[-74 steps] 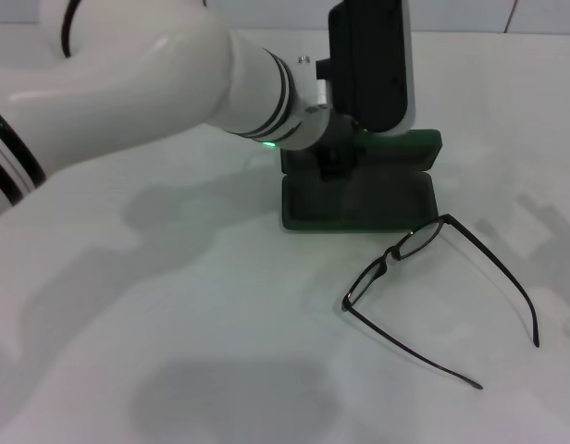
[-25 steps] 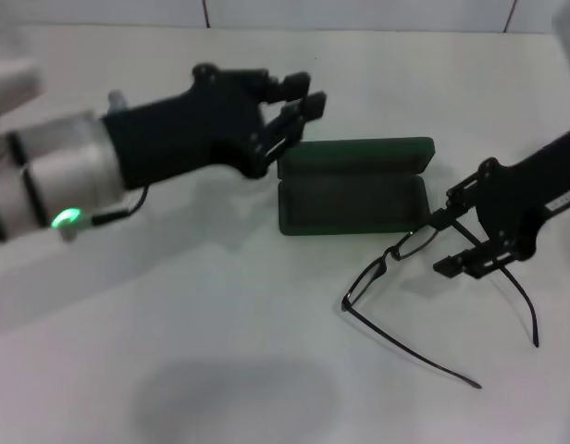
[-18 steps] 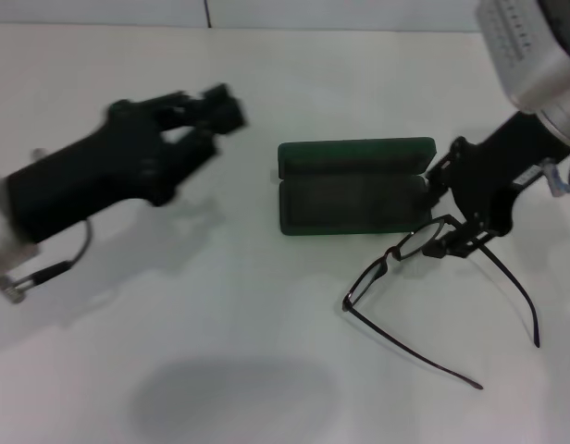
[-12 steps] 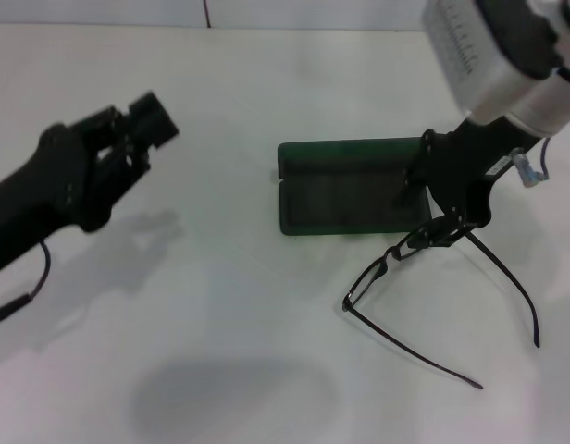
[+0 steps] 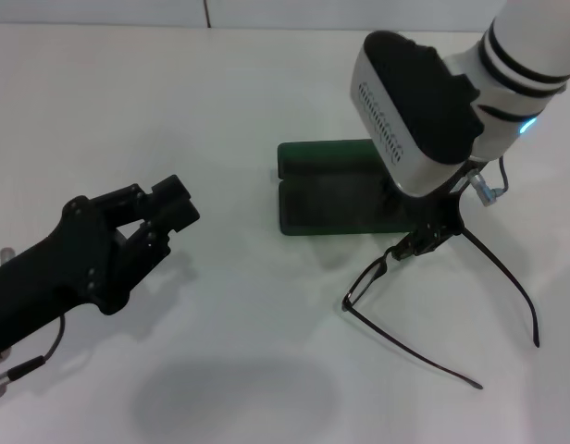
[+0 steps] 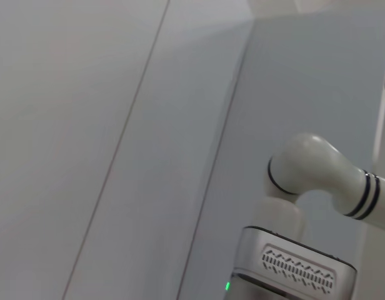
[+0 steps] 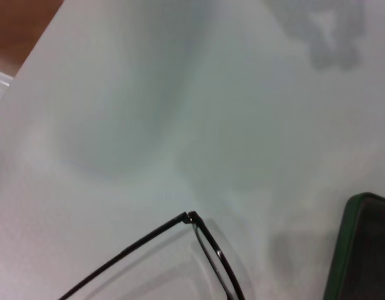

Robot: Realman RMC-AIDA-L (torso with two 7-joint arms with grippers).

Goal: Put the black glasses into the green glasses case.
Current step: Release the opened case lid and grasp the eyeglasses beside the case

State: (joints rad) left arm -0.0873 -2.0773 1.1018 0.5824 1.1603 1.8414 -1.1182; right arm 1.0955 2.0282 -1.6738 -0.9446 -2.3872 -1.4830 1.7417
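Black glasses [image 5: 439, 294], one pair, are seen lying on the white table [image 5: 266, 111] with both temples unfolded and splayed toward the near edge; the front frame is just beside the near right corner of the case. One green glasses case [image 5: 336, 194] is seen, opened flat, with lid and tray side by side and the lining exposed; its right part is covered by the right arm's white wrist housing. In the right wrist view, one hinge corner of the glasses [image 7: 191, 219] and a rim of the case [image 7: 342, 250] are shown lying close together but apart.

The right gripper [image 5: 431, 231] is lowered at the lens end of the glasses, beside the case's right end. Its dark fingers are seen against the frame, but they are parted, not closed on it.

The left gripper [image 5: 169, 211] is held high over bare table, well apart from case and glasses, its fingers slightly parted with nothing between them.
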